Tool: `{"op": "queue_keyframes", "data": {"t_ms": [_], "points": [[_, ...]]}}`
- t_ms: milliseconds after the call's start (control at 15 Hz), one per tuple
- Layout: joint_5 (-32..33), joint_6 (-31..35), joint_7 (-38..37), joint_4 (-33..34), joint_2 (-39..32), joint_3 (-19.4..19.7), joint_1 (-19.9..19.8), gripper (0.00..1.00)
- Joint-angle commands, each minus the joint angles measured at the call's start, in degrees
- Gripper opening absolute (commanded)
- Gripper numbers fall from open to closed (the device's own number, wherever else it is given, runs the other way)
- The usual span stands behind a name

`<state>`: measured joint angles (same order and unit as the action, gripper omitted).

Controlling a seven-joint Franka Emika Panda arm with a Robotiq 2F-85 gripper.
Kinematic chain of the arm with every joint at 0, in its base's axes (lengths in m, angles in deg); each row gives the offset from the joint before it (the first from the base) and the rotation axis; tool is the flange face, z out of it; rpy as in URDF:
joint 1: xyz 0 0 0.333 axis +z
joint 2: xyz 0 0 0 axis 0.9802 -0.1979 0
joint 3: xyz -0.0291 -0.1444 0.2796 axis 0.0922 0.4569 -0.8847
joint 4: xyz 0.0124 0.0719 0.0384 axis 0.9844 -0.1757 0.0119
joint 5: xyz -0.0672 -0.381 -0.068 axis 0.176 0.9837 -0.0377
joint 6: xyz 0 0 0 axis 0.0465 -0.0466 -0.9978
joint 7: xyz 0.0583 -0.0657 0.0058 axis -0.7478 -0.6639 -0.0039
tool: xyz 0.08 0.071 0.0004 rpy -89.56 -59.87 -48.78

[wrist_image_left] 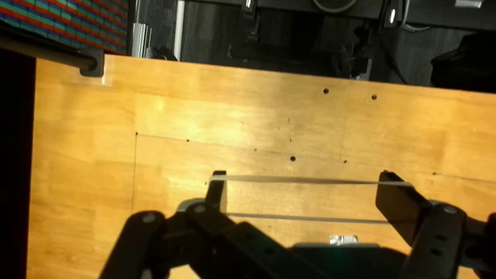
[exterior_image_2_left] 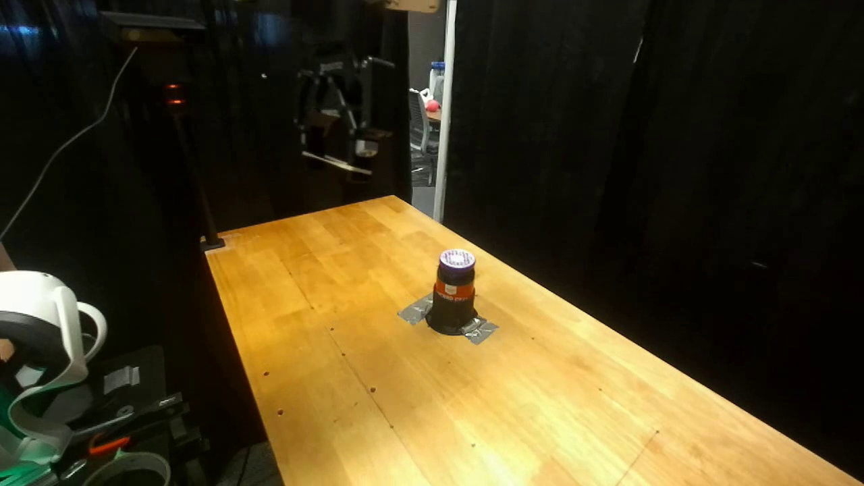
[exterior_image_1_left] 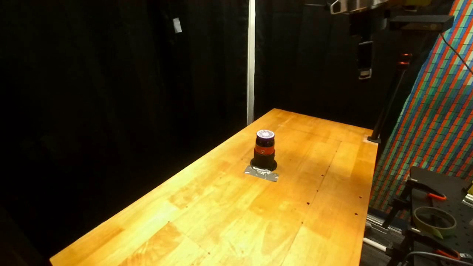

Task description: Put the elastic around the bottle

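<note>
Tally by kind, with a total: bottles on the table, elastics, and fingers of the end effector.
Bottle: 1, upright on the wooden table
Elastic: 1, stretched around both fingers
Fingers of the end effector: 2, held apart
Total: 4

Black curtains [exterior_image_1_left: 111, 92] and robot fingers [wrist_image_left: 402, 203] suggest a lab.
</note>
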<state>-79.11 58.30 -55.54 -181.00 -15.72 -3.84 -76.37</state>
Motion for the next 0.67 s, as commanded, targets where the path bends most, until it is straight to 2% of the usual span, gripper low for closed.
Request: {"op": "queue_keyframes", "data": {"t_ms": [0,467,600], "points": [[0.3,2.0,-5.0,13.6,-13.3,-1.2,0.4,1.00],[-0.9,8.6,-8.2,35.2,-34.8,0.1,3.3,1.00],[-1.2,8.6,-8.2,41.0,-40.6,0.6,3.8,1.00]]}}
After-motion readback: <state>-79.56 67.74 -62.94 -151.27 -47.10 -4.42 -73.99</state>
